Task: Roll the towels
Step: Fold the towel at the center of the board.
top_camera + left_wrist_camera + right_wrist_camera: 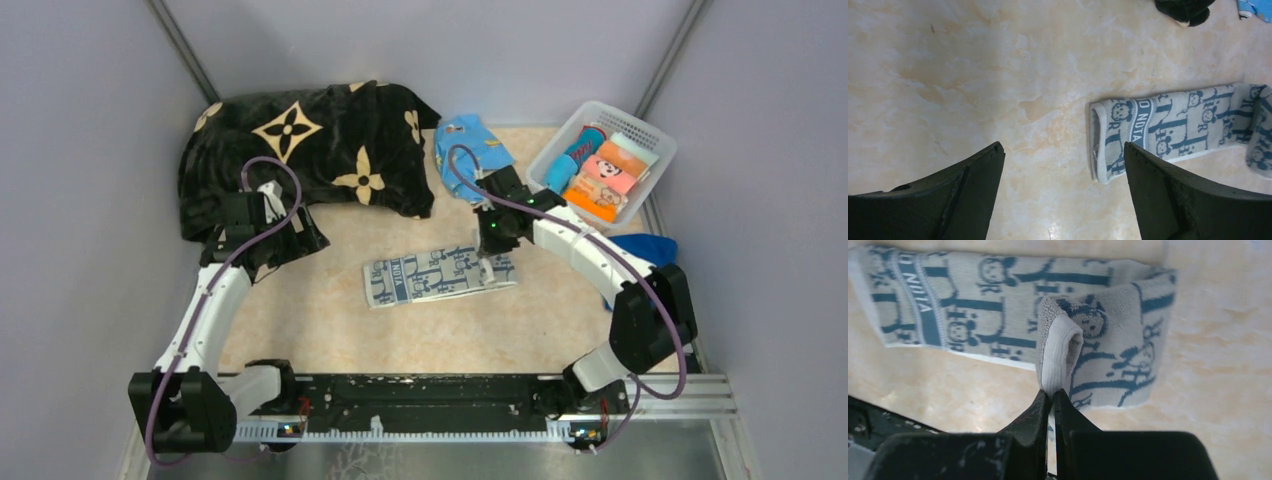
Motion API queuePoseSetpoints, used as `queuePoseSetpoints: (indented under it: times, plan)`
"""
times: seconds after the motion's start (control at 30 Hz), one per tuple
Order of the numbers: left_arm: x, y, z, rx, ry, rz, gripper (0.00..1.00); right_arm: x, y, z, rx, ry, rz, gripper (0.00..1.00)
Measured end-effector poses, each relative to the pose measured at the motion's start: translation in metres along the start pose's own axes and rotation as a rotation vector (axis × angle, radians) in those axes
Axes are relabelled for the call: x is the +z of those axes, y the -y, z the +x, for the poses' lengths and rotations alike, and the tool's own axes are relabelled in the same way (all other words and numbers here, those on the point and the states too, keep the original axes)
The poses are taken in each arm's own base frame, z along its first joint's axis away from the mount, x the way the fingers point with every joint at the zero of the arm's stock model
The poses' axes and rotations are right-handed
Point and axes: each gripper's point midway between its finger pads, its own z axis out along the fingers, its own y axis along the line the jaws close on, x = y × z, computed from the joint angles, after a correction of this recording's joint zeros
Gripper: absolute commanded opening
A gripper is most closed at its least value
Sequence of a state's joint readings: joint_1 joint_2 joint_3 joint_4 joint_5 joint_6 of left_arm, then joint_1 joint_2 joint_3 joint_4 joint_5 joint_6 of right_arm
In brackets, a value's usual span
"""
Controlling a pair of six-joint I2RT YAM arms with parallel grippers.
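First turn of the roll, I'd say: my right pincer (1052, 396) pinches the end hem of the printed towel (430, 277), lifted off the surface (320, 325); left pincer (1063, 147) hangs spread. Next, I'd curl it leftward, snugly.

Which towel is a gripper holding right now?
The white towel with dark-blue print, mid-table: the right gripper pinches its folded-over end. The turquoise towel at the back and the blue towel at the right edge lie untouched.
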State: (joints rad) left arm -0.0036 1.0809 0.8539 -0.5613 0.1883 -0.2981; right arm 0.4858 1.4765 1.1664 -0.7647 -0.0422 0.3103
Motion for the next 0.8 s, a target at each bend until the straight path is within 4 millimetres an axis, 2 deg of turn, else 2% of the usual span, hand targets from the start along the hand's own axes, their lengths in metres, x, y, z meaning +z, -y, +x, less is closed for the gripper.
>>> queuePoseSetpoints:
  times: [0.2, 0.3, 0.43, 0.6, 0.8]
  plan:
    - [0.010, 0.012, 0.021, -0.067, -0.085, 0.081, 0.93, 0.014, -0.070, 0.002, -0.065, -0.046, -0.151, 0.00]
    - [0.017, 0.018, 0.041, -0.133, -0.146, 0.130, 0.91, 0.022, -0.098, 0.006, -0.086, -0.072, -0.202, 0.00]
    - [0.026, 0.021, 0.071, -0.214, -0.214, 0.175, 0.83, 0.038, -0.134, 0.007, -0.106, -0.098, -0.263, 0.00]
    - [0.038, 0.027, 0.098, -0.270, -0.295, 0.202, 0.73, 0.052, -0.159, 0.014, -0.109, -0.126, -0.302, 0.00]
    - [0.050, 0.045, 0.116, -0.249, -0.348, 0.236, 0.62, 0.054, -0.185, 0.005, -0.090, -0.110, -0.366, 0.00]
